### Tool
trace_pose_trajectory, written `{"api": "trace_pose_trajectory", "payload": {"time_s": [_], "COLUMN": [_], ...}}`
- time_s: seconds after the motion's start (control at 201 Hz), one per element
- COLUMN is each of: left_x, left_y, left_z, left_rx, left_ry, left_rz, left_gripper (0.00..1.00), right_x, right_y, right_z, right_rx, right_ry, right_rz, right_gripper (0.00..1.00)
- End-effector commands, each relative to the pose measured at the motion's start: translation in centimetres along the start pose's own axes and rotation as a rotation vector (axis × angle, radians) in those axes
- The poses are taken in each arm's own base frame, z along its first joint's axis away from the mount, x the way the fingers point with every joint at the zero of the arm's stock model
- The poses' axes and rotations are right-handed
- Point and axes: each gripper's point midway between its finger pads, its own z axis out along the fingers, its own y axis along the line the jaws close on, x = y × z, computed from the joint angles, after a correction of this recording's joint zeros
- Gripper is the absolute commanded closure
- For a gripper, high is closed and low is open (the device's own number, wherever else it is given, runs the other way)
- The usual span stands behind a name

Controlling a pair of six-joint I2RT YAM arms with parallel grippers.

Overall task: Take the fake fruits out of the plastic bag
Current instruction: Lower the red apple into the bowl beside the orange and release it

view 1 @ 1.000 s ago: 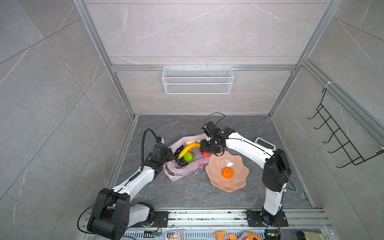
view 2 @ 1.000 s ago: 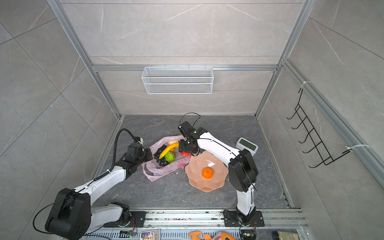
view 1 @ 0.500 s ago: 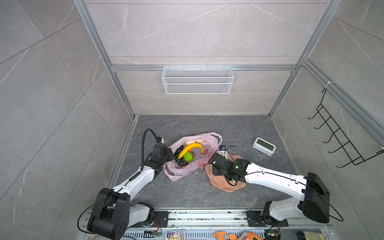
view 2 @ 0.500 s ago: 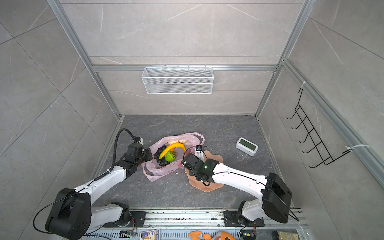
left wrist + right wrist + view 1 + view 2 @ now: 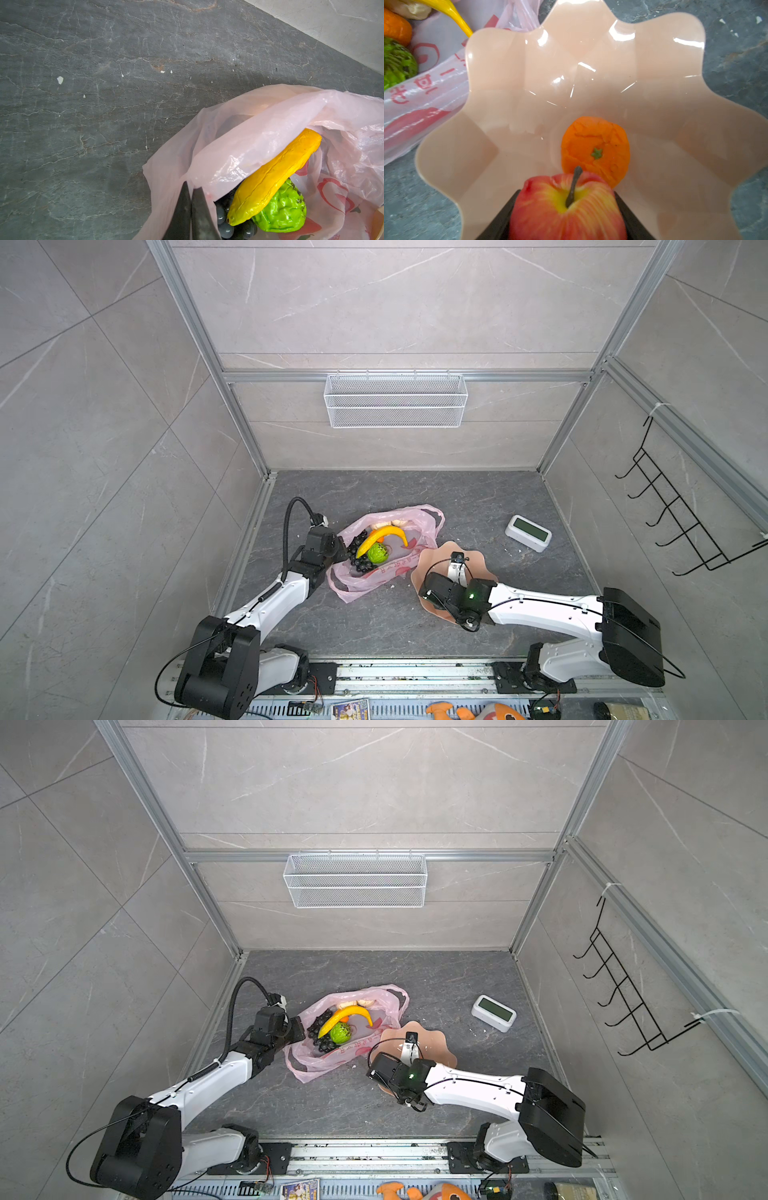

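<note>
The pale-pink plastic bag (image 5: 419,526) (image 5: 384,1004) lies open on the dark floor. In it are a yellow banana (image 5: 382,536) (image 5: 276,174), a green lumpy fruit (image 5: 377,552) (image 5: 284,207), dark grapes (image 5: 358,558) (image 5: 226,229), an orange tangerine (image 5: 394,27) and a cream lumpy piece (image 5: 390,524). My left gripper (image 5: 191,187) (image 5: 338,549) is shut on the bag's left rim (image 5: 166,166). My right gripper (image 5: 566,192) (image 5: 432,593) is shut on a red apple (image 5: 566,209), low over the peach wavy dish (image 5: 591,62) (image 5: 478,562). Another tangerine (image 5: 596,145) sits in that dish, below the apple.
A white clock (image 5: 528,533) (image 5: 493,1013) lies right of the dish. On the back wall hangs a wire basket (image 5: 395,400), and a black hook rack (image 5: 681,510) is on the right wall. An orange plush toy (image 5: 469,713) lies past the front rail.
My right arm has swung from the bag's mouth back to the dish's near side with the red apple in its jaws. The left arm has stayed put on the bag.
</note>
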Motion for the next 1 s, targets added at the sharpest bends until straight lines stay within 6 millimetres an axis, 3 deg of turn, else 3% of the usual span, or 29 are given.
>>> {"api": "trace_pose_trajectory", "payload": {"time_s": [0.0,0.304,0.647,0.827,0.996], "left_x": [-1.1,-1.0,-1.0,-1.1,-1.1], "left_y": [0.2,0.3,0.3,0.3,0.3], "left_z": [-0.1,0.1,0.1,-0.1,-0.1], "left_rx": [-0.012,-0.015,-0.016,-0.017,-0.017], "left_ry": [-0.047,-0.043,-0.041,-0.047,-0.046], "left_rz": [0.017,0.017,0.02,0.02,0.022], "left_gripper": [1.0,1.0,1.0,1.0,1.0], "right_x": [-0.5,-1.2,-2.6,-1.9,-1.8], "right_y": [-0.9,-2.2,-1.4,-1.1,-0.9], "right_z": [0.5,1.7,2.6,3.5,3.8], "right_rx": [0.042,0.117,0.174,0.186,0.194], "right_ry": [-0.062,-0.169,-0.26,-0.247,-0.243], "right_rz": [0.049,0.076,0.074,0.082,0.091], "right_gripper": [0.48,0.48,0.47,0.41,0.27]}}
